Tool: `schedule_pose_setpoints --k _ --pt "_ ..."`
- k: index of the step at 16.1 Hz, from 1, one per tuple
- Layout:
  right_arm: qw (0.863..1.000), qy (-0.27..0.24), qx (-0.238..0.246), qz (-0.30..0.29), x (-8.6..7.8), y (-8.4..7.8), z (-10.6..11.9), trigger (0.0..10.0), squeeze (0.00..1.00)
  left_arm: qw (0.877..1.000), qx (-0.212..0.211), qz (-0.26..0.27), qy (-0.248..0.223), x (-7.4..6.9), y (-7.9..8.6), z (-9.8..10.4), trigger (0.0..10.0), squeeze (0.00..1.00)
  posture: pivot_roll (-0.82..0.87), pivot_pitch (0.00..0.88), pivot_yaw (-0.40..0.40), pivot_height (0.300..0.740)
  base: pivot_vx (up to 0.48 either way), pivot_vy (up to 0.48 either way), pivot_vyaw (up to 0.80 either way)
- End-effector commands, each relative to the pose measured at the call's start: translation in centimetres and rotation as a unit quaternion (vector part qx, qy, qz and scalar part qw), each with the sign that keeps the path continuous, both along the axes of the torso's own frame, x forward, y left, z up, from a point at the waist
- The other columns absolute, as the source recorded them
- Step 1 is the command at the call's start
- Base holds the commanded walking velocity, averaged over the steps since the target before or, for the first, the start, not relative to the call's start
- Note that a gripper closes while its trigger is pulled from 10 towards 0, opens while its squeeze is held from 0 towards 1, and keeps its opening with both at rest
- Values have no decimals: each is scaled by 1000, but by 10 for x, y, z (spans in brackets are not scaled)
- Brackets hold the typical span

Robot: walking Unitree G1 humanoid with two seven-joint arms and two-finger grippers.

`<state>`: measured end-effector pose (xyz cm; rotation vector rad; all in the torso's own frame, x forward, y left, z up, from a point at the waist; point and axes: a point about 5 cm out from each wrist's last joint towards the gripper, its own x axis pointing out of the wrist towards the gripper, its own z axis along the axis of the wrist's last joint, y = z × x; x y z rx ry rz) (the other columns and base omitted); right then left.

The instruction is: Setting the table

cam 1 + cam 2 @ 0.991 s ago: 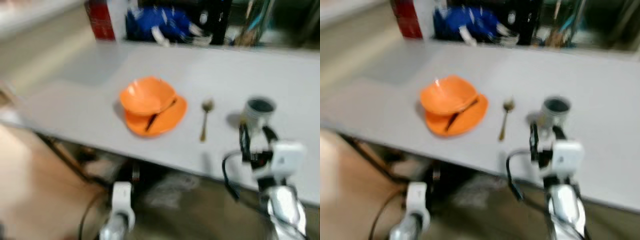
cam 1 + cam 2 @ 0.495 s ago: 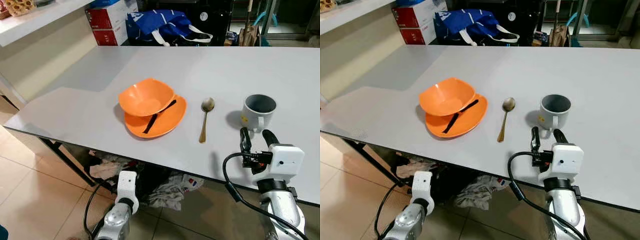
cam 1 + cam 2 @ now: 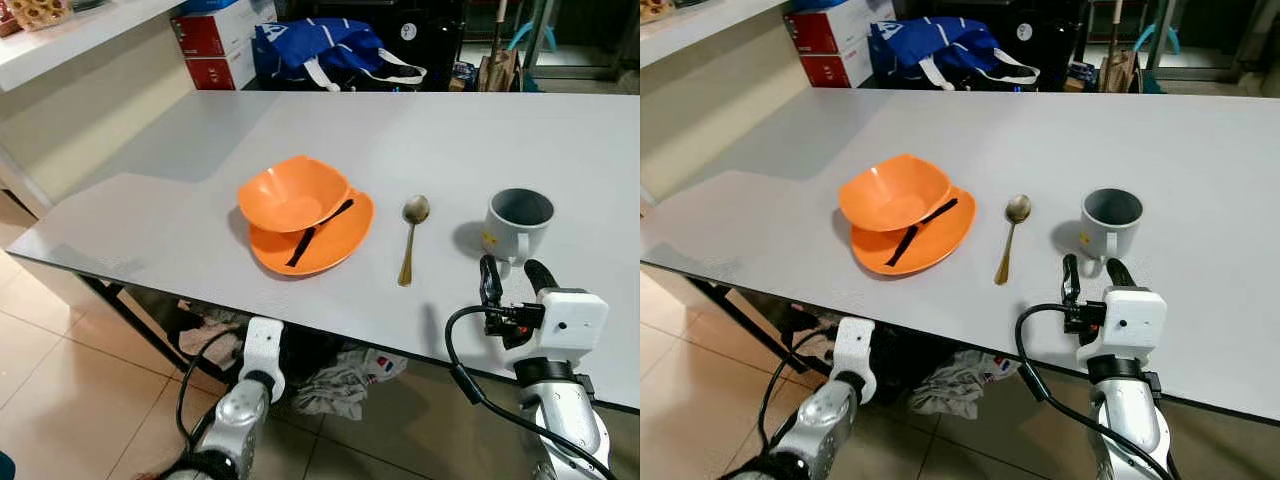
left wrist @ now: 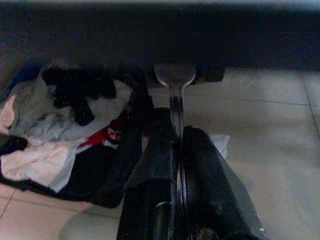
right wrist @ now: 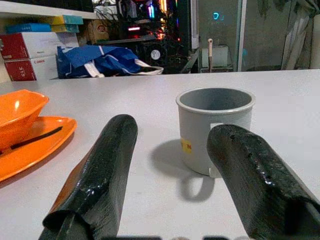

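my right end effector [image 3: 505, 272] sits just in front of the mug [image 3: 518, 222], released, fingers spread with the mug's handle facing the gap between them but nothing touching. it has held that spot for the last half second while my head view went from blurred to sharp, so i judge i've stopped walking and stand settled at the worktop [image 3: 180, 150]. the spoon [image 3: 410, 236] lies just left of the mug, and further left of it the orange bowl [image 3: 292, 193] rests tilted on the orange plate [image 3: 335, 235], with a dark utensil [image 3: 318, 230] lying across the plate under the bowl's edge. what has changed is my left end effector [image 4: 176, 150]: it has risen a little below the worktop's near edge, left of the mug, clenched on a second spoon [image 4: 174, 82], its bowl poking out past the fingertips. that tells me the spoon is ready to be brought up and laid by the plate
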<state>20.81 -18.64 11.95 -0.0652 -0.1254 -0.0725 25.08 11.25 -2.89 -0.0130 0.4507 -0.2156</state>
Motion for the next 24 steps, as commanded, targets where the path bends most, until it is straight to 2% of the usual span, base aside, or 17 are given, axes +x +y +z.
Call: schedule_pose_setpoints --k 1,10,16,24 --pt "1000 0 -1 6 0 3 -2 10000 0 984 52 -126 -112 80 -28 79 10000 0 -161 0 186 740 0 0 0" --pt "1000 3 -3 11 1 4 -4 10000 0 984 51 -136 -107 78 -30 77 10000 0 -159 0 188 740 0 0 0" --pt "1000 10 -3 10 -2 4 -8 10000 0 979 33 -164 -116 70 -33 73 10000 0 -159 0 191 740 -44 0 0" --pt "1000 14 -2 9 -3 4 -10 10000 0 978 26 -166 -121 72 -34 76 10000 0 -161 0 191 740 -66 0 0"
